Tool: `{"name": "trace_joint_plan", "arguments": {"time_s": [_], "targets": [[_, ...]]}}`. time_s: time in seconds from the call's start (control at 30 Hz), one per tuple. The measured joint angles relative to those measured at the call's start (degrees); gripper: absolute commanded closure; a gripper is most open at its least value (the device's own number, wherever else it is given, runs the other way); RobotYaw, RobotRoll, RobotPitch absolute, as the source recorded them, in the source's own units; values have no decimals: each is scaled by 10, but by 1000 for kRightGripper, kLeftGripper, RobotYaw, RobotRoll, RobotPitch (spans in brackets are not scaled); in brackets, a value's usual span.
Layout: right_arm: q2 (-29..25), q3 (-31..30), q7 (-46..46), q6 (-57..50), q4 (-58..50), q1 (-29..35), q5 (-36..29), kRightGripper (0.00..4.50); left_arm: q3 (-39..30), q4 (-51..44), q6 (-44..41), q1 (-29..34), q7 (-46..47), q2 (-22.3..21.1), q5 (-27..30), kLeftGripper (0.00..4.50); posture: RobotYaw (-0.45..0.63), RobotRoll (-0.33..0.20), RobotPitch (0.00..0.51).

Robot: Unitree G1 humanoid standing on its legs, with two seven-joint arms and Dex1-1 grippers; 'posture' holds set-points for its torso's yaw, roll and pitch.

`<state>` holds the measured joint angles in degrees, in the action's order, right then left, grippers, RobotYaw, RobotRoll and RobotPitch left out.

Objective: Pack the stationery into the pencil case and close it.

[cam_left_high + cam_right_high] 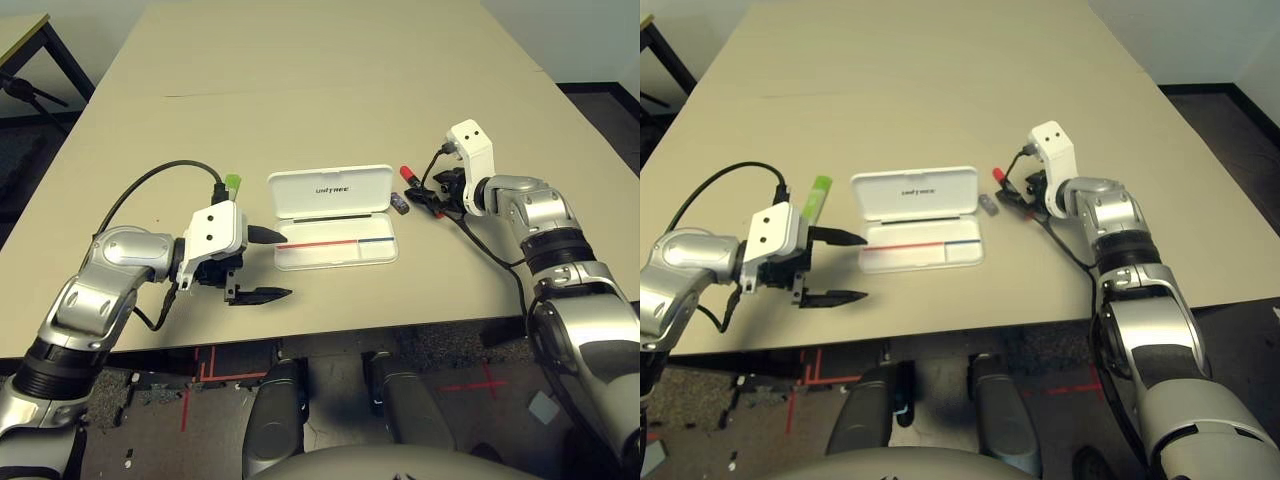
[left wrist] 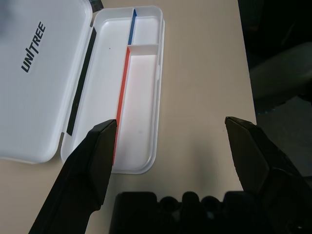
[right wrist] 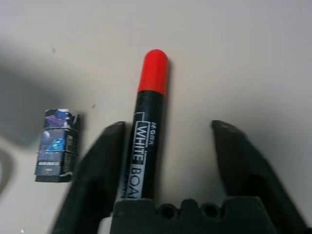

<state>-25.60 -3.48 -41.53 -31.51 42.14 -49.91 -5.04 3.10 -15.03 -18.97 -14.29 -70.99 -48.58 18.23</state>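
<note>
white hinged plastic pencil case (image 1: pixel 335 221) lay open; right gripper (image 3: pixel 165 146) (fingers spread) straddled black whiteboard marker with red cap (image 3: pixel 146 131); left gripper (image 1: pixel 275 265) gaped.

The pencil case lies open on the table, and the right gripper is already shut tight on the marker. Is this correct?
Not quite. The pencil case does lie open, but the right gripper is open: in the right wrist view its fingers stand apart on either side of the marker, which lies on the table.
</note>
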Motion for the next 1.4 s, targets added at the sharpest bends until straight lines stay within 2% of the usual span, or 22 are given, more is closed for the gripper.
{"name": "trace_joint_plan", "arguments": {"time_s": [0.13,0.17,0.2,0.43,0.8,1.1,1.4], "targets": [[-4,-4,-17,2,-1,-1,4,3538,0,2,5,0,0,0,0,0,104,0,184],[-5,-5,-20,4,-1,-1,6,3852,0,2,6,0,1,0,0,0,102,0,183],[-9,-8,-25,9,-2,-1,9,3958,0,3,8,0,1,0,0,0,99,0,183],[-58,-29,-86,-4,-41,6,23,3957,1,25,16,-6,1,0,-2,0,71,0,178],[-195,-53,-259,-66,-250,61,-1,3957,21,74,41,-45,0,9,-13,0,29,0,155],[-257,-90,-347,-98,-351,87,-23,3957,26,92,47,-62,0,15,-15,0,36,0,132],[-266,-108,-401,-74,-405,96,-51,3957,25,92,48,-63,6,19,-17,0,65,0,124]]}}
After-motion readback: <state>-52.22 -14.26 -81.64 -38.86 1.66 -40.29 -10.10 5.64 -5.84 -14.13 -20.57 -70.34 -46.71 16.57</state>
